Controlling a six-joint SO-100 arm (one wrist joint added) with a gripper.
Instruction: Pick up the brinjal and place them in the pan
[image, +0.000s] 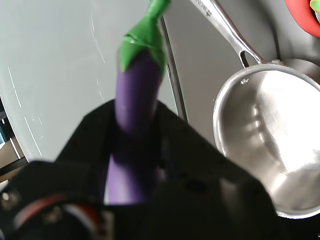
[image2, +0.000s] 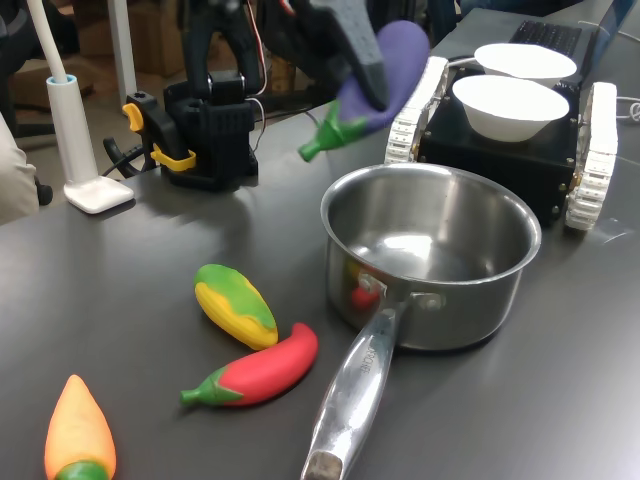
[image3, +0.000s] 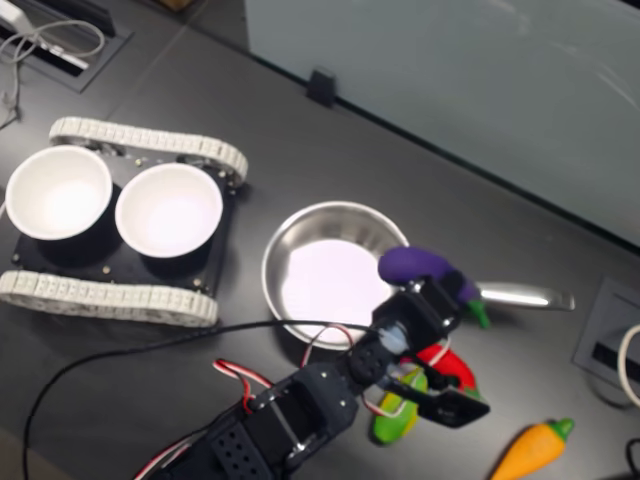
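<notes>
Brinjal (image2: 385, 75) gripped in the fingers (image2: 362, 62), held in the air above the pan (image2: 430, 255).

In the first exterior view I see the dark fingers closed around the purple body, green stem tipped down toward the first exterior view's left, clear of the pan rim. The wrist view adds the stem cap pointing away from the camera and the pan's bare steel inside beside it. Both exterior views show me the corn toy (image2: 236, 304), red chili toy (image2: 259, 371) and an orange carrot toy (image2: 78, 436) lying on the worktop (image2: 120, 270) beside the pan handle; the second exterior view shows two white bowls (image3: 115, 200) on a tracked base.
</notes>
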